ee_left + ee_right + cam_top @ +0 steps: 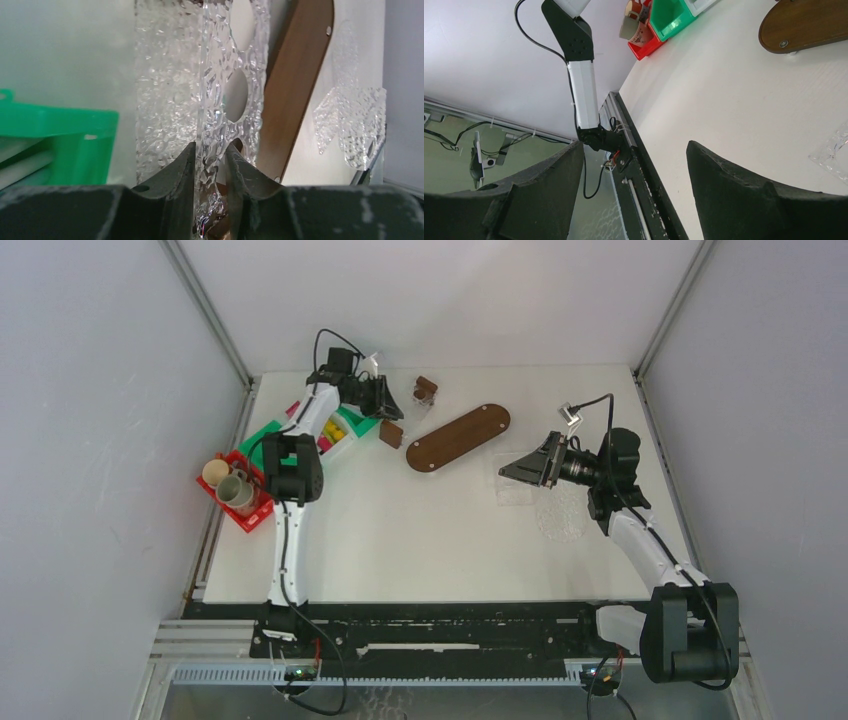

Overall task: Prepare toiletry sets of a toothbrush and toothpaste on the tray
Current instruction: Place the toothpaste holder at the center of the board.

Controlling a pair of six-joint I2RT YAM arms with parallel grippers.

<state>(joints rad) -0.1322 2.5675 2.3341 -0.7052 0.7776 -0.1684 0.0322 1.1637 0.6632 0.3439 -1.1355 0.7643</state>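
The left claw stands narrow around an upright clear plastic piece near the green bin, gripping or not I cannot tell, the right claw hangs spread, and the cups in the red bin look light, rigid and smooth, best pinched over a rim.

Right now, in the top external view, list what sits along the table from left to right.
Red bin holding cups → green bin → oval wooden tray → right end effector, open and empty → clear textured plastic piece.
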